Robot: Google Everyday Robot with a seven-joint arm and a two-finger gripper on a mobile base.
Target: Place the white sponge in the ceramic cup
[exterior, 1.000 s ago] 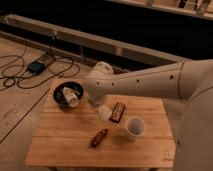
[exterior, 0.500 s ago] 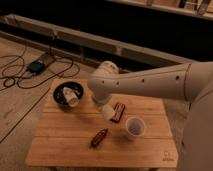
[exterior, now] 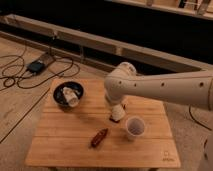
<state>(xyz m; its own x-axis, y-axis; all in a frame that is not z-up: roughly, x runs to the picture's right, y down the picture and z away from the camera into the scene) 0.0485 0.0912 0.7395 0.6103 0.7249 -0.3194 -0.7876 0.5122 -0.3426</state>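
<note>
The ceramic cup [exterior: 135,127] stands upright on the right part of the wooden table [exterior: 65,145]; it is pale with a darker inside. My gripper [exterior: 117,111] hangs from the white arm [exterior: 165,87] that reaches in from the right. It is just left of the cup and slightly behind it, well above the table. It is shut on the white sponge [exterior: 118,115], a small off-white block at its tip. The sponge is beside the cup, not over its opening.
A black bowl [exterior: 59,98] at the table's back left holds a lumpy white mug-like object [exterior: 70,95]. A reddish-brown oblong item [exterior: 99,137] lies near the front middle. A dark bar [exterior: 112,119] shows partly under the gripper. Cables and a box [exterior: 37,65] lie on the floor at left.
My gripper has moved right across the table with the white sponge, from near the table's middle toward the cup. The cup, bowl and reddish item have not moved.
</note>
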